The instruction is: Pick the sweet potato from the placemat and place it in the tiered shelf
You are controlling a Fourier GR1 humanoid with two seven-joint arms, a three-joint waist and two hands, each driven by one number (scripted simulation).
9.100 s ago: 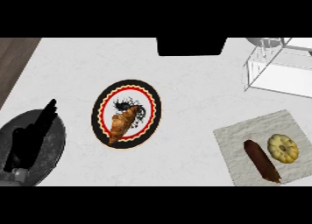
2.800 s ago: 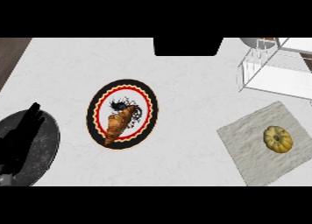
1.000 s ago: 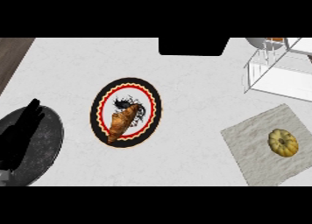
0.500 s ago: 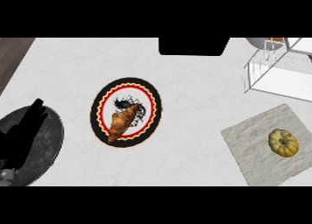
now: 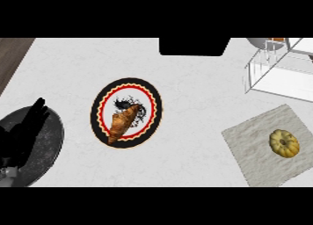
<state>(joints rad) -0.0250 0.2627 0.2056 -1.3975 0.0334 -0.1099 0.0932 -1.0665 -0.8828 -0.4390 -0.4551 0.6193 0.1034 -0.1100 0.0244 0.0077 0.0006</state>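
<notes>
No sweet potato shows on my placemat [image 5: 256, 140]; only a small yellow pumpkin [image 5: 284, 143] sits there, near the white tiered shelf [image 5: 282, 72] at upper right, where the potato may lie hidden. I judge the placing step in hand or done. My left hand [image 5: 21, 134] rests low left, fingers straight; my right is out of view. Next comes checking the shelf.

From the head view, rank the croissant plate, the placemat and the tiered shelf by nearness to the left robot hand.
1. Croissant plate, centre, just right of the left robot hand.
2. Placemat, right side, holding a yellow squash.
3. Tiered shelf, upper right corner.
</notes>
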